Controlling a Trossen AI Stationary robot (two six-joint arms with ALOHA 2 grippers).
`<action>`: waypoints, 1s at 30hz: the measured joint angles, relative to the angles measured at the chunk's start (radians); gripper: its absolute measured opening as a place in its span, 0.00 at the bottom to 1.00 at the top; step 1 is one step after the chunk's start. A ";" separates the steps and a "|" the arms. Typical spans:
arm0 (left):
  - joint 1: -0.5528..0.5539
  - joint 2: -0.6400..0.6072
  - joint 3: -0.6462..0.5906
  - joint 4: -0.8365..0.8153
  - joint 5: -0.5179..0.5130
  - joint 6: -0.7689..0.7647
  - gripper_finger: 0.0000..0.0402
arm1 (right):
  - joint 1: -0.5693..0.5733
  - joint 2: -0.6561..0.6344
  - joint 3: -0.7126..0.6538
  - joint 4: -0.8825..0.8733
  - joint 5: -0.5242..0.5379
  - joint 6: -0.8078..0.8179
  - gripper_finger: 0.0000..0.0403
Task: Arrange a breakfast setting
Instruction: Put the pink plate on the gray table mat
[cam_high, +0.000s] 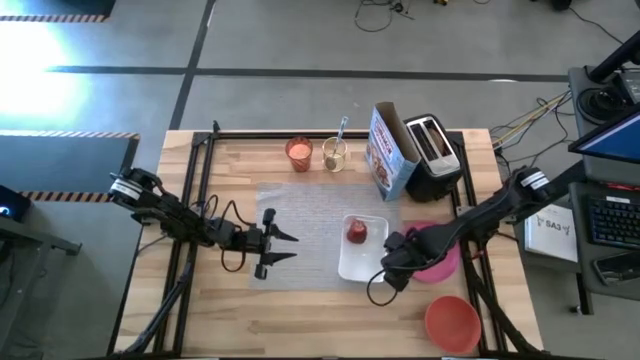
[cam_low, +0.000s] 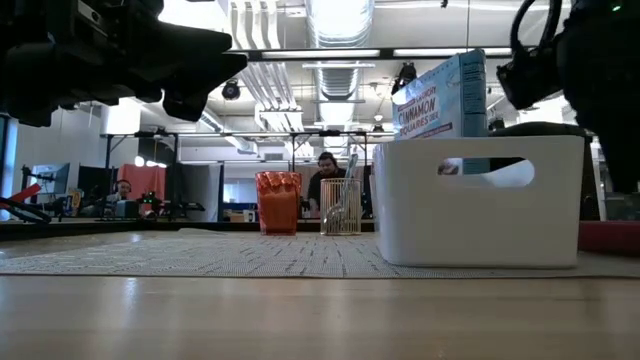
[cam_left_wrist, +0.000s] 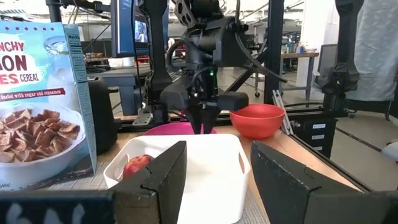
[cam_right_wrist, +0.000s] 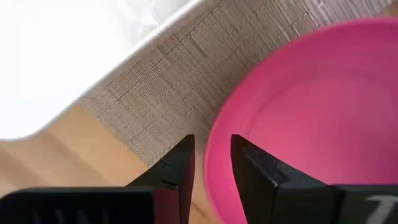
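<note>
A: Progress looks slight. The grey mat (cam_high: 315, 225) lies spread on the worktop (cam_high: 300, 320), but nothing is laid out on it as a setting yet.

B: Where are the pieces?

A: The red apple (cam_high: 357, 232) sits in the white bin (cam_high: 350, 268) on the mat. The orange cup (cam_high: 299, 152) and the wire holder with the spoon (cam_high: 334, 153) stand at the far edge by the cereal box (cam_high: 385, 150) and toaster (cam_high: 435, 150). The orange-red bowl (cam_high: 452, 322) is off at the near right corner. No toast shows.

B: And the arms?

A: The right end effector (cam_right_wrist: 212, 163) straddles the pink plate (cam_right_wrist: 311, 118) rim, fingers narrow, one either side; whether they pinch it I cannot tell. The left end effector (cam_high: 283, 247) hovers over the mat, fingers apart, holding nothing.
</note>
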 joint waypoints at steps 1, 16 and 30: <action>0.000 0.000 0.000 0.000 0.000 -0.001 0.40 | 0.006 -0.005 -0.003 0.001 0.000 0.013 0.24; -0.001 0.000 0.000 0.002 0.002 -0.016 0.40 | 0.064 0.026 -0.077 0.051 -0.110 0.120 0.39; 0.000 0.000 0.008 0.006 0.003 -0.019 0.40 | 0.063 0.089 -0.146 0.064 -0.111 0.080 0.23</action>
